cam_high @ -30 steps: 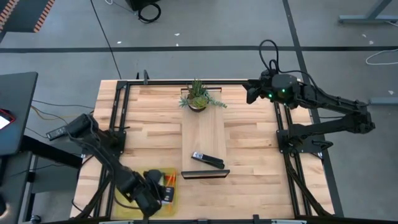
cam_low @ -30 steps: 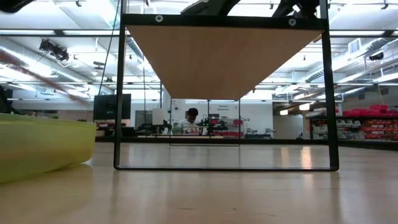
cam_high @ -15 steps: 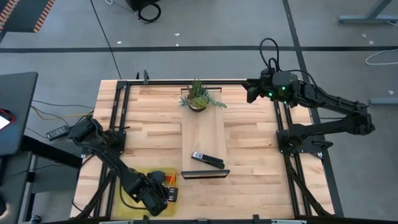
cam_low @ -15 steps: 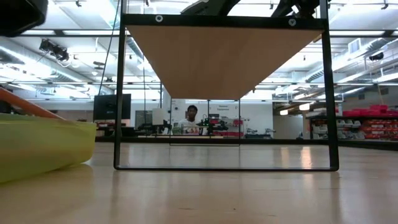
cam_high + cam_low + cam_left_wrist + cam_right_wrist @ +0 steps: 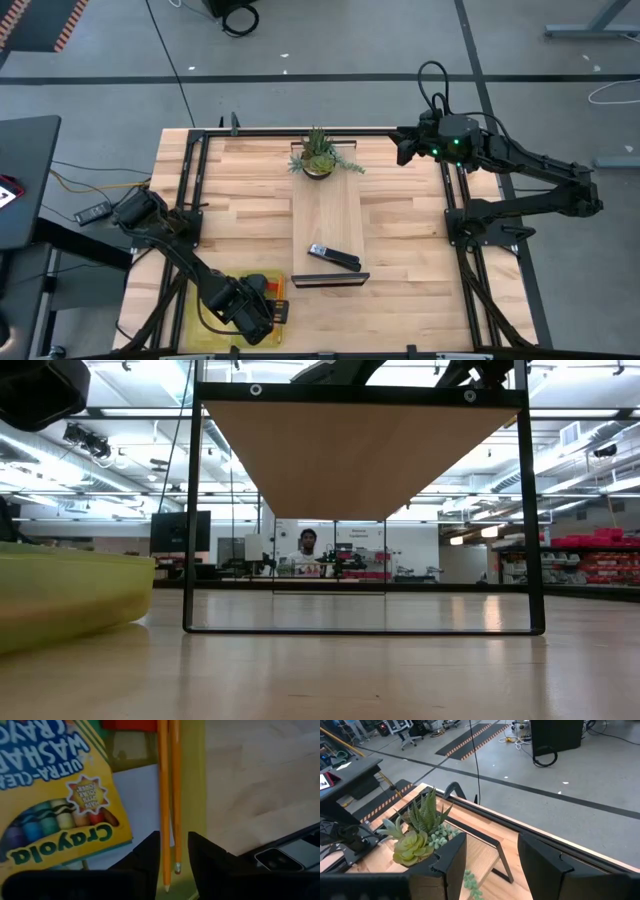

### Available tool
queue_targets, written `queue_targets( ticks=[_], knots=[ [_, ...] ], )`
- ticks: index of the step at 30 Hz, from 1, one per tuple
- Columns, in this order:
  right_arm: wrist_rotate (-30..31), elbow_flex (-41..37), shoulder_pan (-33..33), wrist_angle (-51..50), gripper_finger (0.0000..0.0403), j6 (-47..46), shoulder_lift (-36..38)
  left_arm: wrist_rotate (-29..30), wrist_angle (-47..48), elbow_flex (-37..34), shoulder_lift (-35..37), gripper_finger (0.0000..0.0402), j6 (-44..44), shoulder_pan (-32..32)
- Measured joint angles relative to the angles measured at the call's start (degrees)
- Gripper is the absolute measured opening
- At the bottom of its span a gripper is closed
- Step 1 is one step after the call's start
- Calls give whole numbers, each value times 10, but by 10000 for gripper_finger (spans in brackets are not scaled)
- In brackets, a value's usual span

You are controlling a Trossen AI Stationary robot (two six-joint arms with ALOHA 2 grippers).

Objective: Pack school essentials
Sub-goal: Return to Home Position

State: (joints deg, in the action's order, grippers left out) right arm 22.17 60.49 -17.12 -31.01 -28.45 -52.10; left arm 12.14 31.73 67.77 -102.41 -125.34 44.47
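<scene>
My left gripper hovers open over the yellow tray at the table's near left. In the left wrist view two orange pencils lie side by side along the tray's wall, showing in the narrow gap between my fingers. Beside them are the yellow-and-green crayon box and the pale blue note pad. I cannot make out the purple pen or the scissors. My right gripper waits open over the far edge, near the potted plant.
A raised wooden board on a black frame spans the table's middle. It carries the plant at its far end and the black stapler near its front. The dark flat piece at the tray's right side is part of my left gripper. A person sits far behind.
An orange pencil, seen slanted and blurred in the air above the tray a second ago, then leant over the tray's rim, and now lies below the rim inside the tray. My left gripper has come down a little.
</scene>
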Motion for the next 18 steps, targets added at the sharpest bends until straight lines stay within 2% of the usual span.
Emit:
queue_targets(
  ticks=[4, 9, 18],
  knots=[
    [-17, 0, -1, 1, 184, 5, 0, 5, 0, 0, 4, 119, 3, 0],
    [-70, 0, -18, 5, 177, 40, 11, 13, 26, 0, 39, 111, 54, -4],
    [-95, 0, -44, 30, 171, 131, 53, 14, 105, 0, 139, 67, 315, -67]
  ],
)
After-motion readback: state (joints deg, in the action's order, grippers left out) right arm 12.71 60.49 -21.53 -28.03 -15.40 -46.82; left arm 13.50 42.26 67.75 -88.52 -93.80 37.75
